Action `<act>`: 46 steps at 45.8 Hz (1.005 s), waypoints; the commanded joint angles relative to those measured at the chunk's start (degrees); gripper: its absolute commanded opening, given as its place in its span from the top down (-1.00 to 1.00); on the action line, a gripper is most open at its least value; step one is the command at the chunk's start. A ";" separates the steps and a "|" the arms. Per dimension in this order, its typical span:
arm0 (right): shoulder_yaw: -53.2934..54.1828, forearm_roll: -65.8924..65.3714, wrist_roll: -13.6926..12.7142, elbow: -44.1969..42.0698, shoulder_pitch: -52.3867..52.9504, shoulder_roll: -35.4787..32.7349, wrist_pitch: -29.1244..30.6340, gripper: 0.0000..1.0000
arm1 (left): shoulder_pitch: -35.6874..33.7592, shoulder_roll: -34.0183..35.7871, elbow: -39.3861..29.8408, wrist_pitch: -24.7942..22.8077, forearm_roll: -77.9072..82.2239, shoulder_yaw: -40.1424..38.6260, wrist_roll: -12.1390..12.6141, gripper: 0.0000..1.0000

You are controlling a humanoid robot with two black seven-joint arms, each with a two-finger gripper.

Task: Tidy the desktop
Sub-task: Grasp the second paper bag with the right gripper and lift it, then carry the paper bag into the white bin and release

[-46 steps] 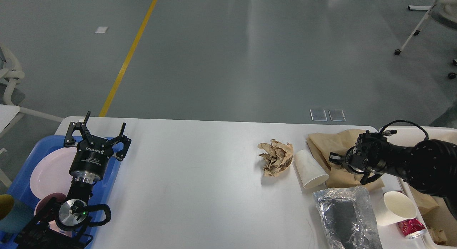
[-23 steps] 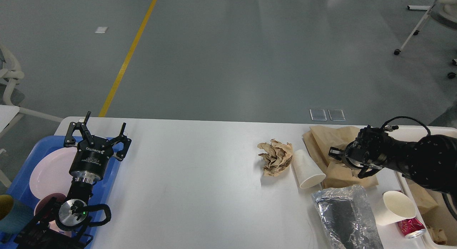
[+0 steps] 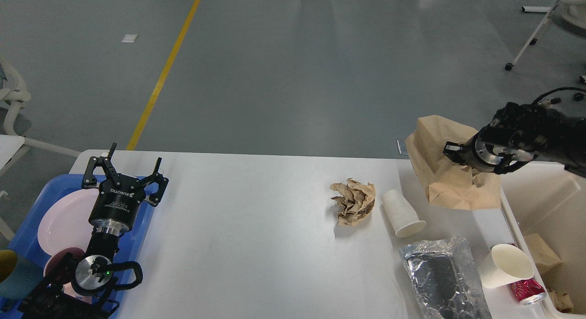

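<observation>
White desktop (image 3: 256, 246) carries crumpled paper (image 3: 352, 202), two paper cups (image 3: 403, 213), foil bag (image 3: 446, 275), blue tray (image 3: 34, 204)

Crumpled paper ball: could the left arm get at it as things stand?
Probably yes: bare desktop lies between the open left gripper and the paper ball, though it is a long stretch.

We have one view, from our head, looking forward and down over the desktop (image 3: 256, 227), near enough that its front edge is cut off, with grey floor (image 3: 293, 72) beyond
</observation>
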 commanded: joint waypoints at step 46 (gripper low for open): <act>-25.28 1.49 21.74 38.41 57.49 -0.84 37.37 1.00 | 0.00 0.00 0.00 0.00 0.01 0.09 -0.09 -0.92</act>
